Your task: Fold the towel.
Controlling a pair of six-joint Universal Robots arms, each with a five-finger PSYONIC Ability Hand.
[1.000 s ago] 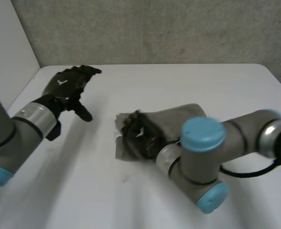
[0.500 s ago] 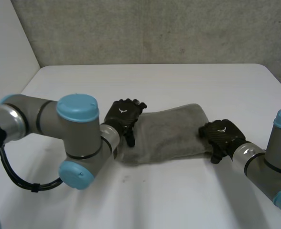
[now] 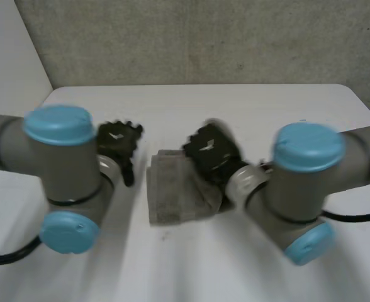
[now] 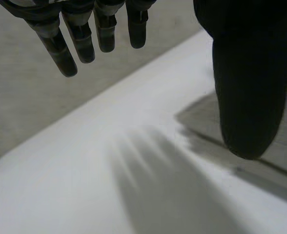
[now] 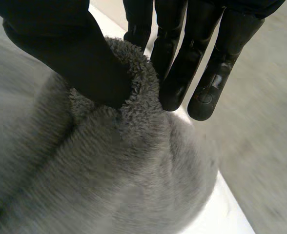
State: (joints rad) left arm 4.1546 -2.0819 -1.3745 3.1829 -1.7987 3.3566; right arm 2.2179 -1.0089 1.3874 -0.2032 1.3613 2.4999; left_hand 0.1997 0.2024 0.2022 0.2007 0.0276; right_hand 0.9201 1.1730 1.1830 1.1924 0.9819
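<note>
A grey towel [image 3: 172, 192] lies folded over on the white table [image 3: 191, 100] between the two arms. My right hand [image 3: 209, 151] is above its right part. In the right wrist view the thumb [image 5: 80, 58] and the fingers [image 5: 182, 63] pinch a bunched ridge of the fluffy towel [image 5: 114, 170]. My left hand [image 3: 117, 141] hovers just left of the towel, apart from it, open with nothing in it. In the left wrist view its straight fingers [image 4: 75, 39] and thumb [image 4: 248, 87] hang over bare table, with the towel's edge [image 4: 285, 151] beside the thumb.
A grey wall [image 3: 197, 38] stands behind the table's far edge. A white panel [image 3: 9, 69] rises at the far left. Both arms' grey joints with light-blue caps [image 3: 58, 126] [image 3: 308, 146] crowd the near half of the table. Bare table lies beyond the towel.
The right hand has closed on the towel's right end and carried it left over the rest, so the towel is now half as long. The left hand has drawn back left off the towel.
</note>
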